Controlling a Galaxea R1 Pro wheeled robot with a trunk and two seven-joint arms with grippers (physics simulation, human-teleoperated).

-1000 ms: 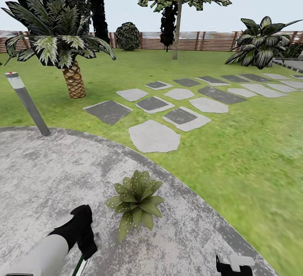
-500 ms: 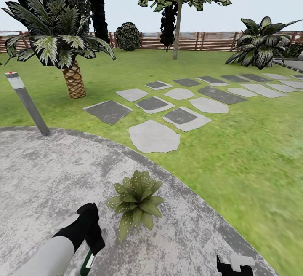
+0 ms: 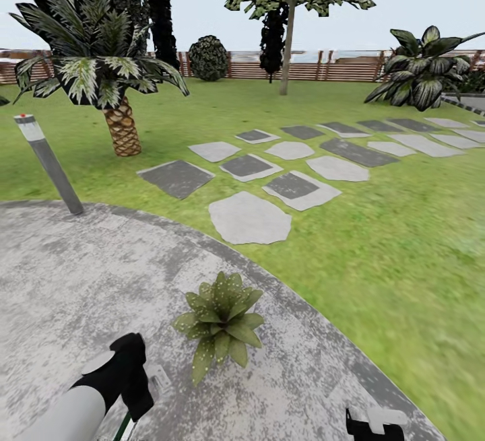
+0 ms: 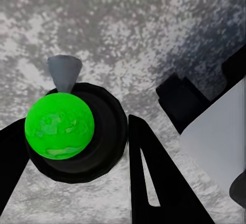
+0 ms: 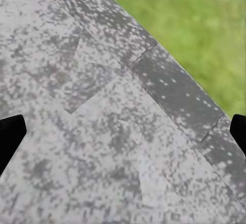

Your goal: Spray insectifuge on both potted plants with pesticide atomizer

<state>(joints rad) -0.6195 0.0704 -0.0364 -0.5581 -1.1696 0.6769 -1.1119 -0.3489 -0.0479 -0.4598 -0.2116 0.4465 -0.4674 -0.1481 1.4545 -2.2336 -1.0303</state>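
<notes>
The left gripper (image 4: 77,152) has its jaws clenched on the pesticide atomizer (image 4: 69,129), low beside the potted plant (image 3: 219,323) on the patio (image 3: 81,273). The right gripper (image 5: 123,131) is released. Aimed so low, the spray could miss the far leaves.

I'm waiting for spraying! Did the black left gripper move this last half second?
Yes: the black left gripper pulled slightly back, away from the speckled green-leaved potted plant.

Patio (image 3: 81,279) rough mottled grey stone, matt; fence (image 3: 323,67) brown slatted wood; atomizer (image 4: 60,125) glossy green plastic w/ matt black collar.
</notes>
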